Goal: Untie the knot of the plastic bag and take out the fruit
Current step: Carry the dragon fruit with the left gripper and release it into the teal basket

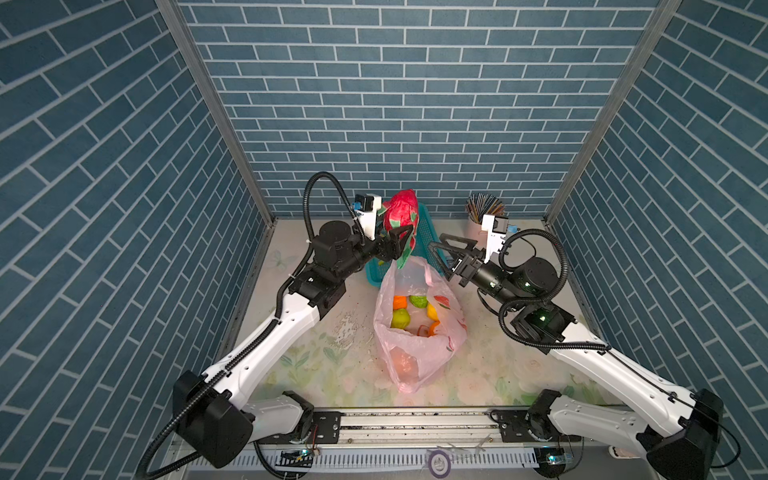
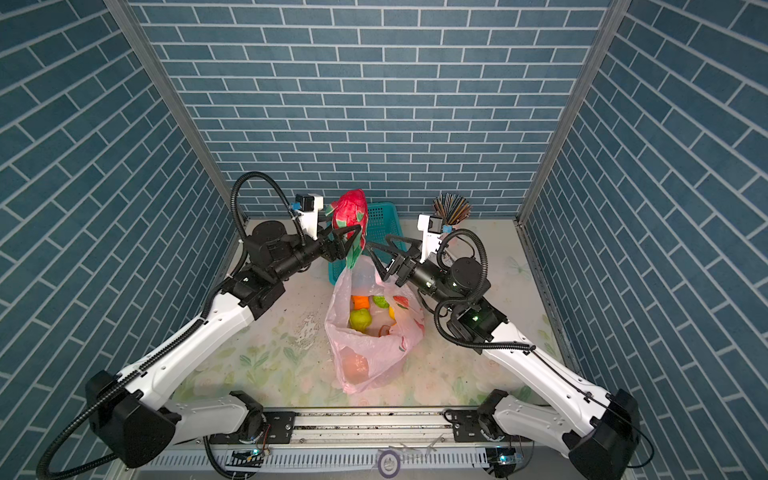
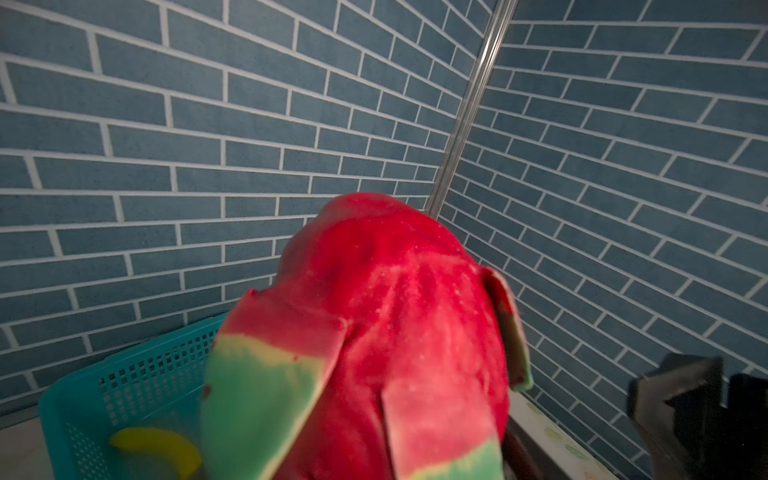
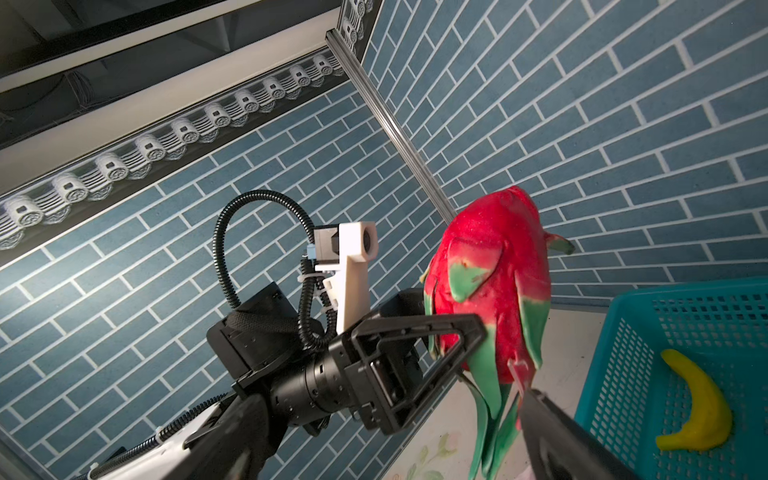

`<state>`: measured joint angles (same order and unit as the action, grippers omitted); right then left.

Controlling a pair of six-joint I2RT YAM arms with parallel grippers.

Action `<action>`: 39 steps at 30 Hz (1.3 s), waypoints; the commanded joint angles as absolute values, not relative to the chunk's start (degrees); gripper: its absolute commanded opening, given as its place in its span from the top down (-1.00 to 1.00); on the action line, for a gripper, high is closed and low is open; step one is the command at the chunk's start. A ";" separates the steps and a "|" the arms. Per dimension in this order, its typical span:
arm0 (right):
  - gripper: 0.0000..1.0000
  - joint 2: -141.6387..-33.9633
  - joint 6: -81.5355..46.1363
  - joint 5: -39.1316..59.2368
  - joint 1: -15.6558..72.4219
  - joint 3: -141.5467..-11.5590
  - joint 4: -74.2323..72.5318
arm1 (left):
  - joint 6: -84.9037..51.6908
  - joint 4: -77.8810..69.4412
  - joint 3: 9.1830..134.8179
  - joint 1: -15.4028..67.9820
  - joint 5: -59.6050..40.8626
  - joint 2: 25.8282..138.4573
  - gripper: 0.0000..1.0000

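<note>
Nearest me, the plastic bag (image 1: 419, 353) lay open toward the table's (image 1: 519, 374) front edge, fruit (image 1: 401, 318) inside. Left gripper (image 1: 401, 240) clasped the dragon fruit (image 1: 401, 210) aloft beside the teal basket (image 1: 427, 226) at the back edge; right gripper (image 1: 440, 259) gaped empty near the bag's mouth.

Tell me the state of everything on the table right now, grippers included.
Thin translucent pink plastic bag, untied, mouth open, fruits inside.
Red-pink dragon fruit with green scales, held in the air.
Left gripper, shut on the dragon fruit.
Right gripper, open, empty.
Teal plastic mesh basket, upright, holding a yellow banana.
Pale cup of coloured pencils, upright.
</note>
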<state>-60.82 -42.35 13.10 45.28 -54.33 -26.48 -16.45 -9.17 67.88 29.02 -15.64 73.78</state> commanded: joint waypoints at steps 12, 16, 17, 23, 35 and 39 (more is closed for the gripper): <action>-0.91 -63.94 -37.99 8.38 44.84 -61.30 -15.52 | -24.24 -2.54 86.29 17.82 -14.23 93.56 0.06; -0.91 -65.18 -37.38 6.97 44.63 -62.31 -12.29 | -25.16 2.50 92.62 16.95 -12.33 100.61 0.07; -0.91 -65.61 -37.31 6.75 44.62 -62.70 -11.42 | -24.93 4.28 94.63 17.00 -12.11 102.63 0.07; -0.90 -67.82 -37.64 6.23 44.56 -65.21 -7.32 | -23.01 18.67 109.26 17.32 -9.30 115.59 0.07; -0.89 -69.43 -39.55 6.77 44.48 -64.25 -6.87 | -18.24 39.49 133.51 22.20 2.87 134.75 0.09; -0.88 -69.44 -39.61 6.92 44.53 -63.94 -6.62 | -17.51 39.78 137.15 23.35 0.47 138.35 0.10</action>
<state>-69.34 -38.76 7.07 44.62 -63.79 -7.18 -18.52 38.20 134.10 22.65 -0.10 138.23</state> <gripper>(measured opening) 0.942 0.776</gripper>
